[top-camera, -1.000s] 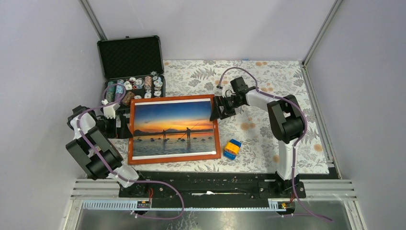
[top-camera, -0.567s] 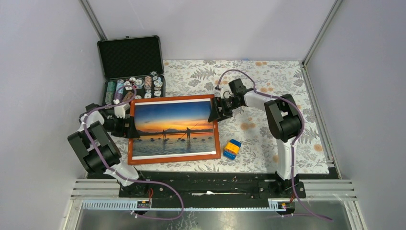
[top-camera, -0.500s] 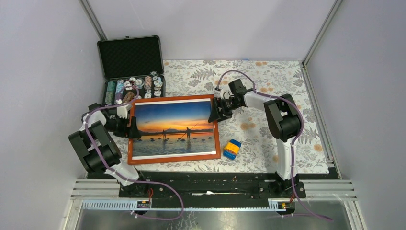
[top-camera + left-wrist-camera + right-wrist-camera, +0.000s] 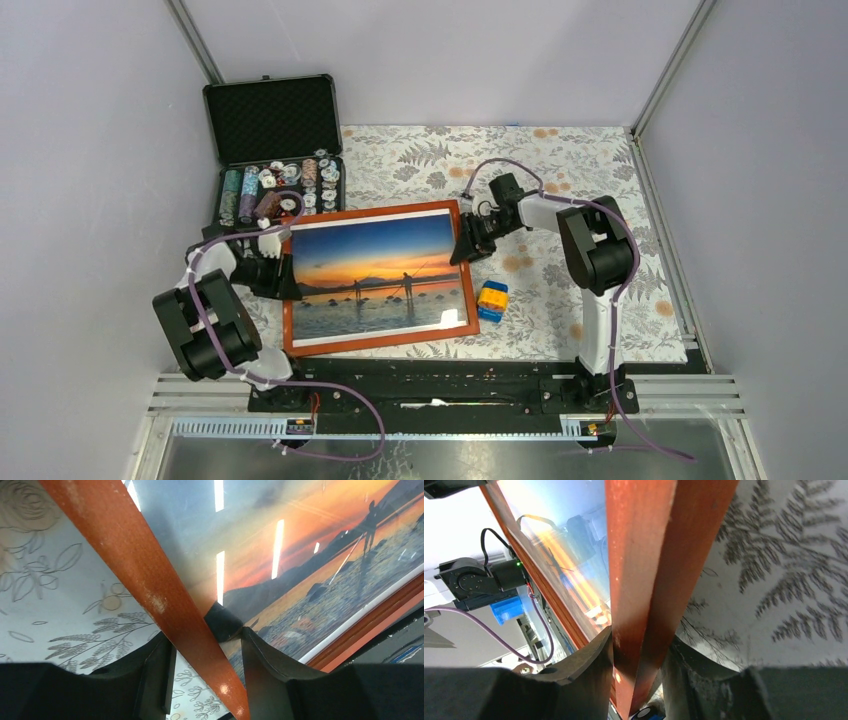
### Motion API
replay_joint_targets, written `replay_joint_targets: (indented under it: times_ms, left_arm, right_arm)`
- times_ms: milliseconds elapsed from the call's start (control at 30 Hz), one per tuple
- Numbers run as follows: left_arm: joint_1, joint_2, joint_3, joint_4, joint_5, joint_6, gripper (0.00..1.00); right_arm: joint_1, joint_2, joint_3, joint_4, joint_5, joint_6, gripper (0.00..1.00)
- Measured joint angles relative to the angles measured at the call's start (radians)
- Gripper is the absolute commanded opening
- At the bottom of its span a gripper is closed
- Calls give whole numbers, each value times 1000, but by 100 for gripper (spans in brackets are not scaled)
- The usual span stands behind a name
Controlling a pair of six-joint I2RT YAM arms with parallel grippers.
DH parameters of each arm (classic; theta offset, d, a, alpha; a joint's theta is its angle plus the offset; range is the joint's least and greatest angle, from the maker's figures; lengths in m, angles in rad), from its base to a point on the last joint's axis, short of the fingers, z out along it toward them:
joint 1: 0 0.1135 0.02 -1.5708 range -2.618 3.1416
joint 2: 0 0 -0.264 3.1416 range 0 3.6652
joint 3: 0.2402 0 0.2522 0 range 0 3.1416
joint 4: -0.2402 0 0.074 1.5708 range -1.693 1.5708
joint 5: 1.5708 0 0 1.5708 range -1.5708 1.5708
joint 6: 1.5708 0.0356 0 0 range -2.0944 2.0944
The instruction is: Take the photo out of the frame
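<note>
Closure on the frame is the change. A second ago both grippers stood wide open beside its short sides. Now the left gripper [image 4: 205, 645] straddles the left rail, and the right gripper [image 4: 639, 650] pinches the right rail with its fingers pressed to both faces. The frame [image 4: 380, 343] has also shifted toward the right and turned slightly, so its right end lies farther from the arm bases than its left. Whether it is clear of the cloth cannot be told.

Judgement: the two-sided hold is established, so the frame can be lifted or turned over to reach its back. The photo [image 4: 375, 275] is still mounted face up behind the glass; extraction has not begun.

Clearances, near to far:
- The near long rail lies close to the cloth's near edge, so there is little room there.
- The yellow-and-blue block [image 4: 490, 300] sits just beside the near right corner, and a rightward sweep would likely strike it.
- The open case [image 4: 275, 125] of chips lies close beyond the far left corner.
- The far right of the patterned cloth [image 4: 580, 180] offers the open room.
</note>
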Motion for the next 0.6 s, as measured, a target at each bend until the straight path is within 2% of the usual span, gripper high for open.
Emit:
replay_joint_targets:
  times_ms: [300, 600]
  left_arm:
    - [-145, -96, -42, -10, -24, -39, 31]
    - [-354, -83, -44, 26, -28, -121, 27]
  right_arm:
    - [-96, -39, -37, -121, -26, -98, 21]
    - [-228, -63, -66, -241, -39, -251, 16]
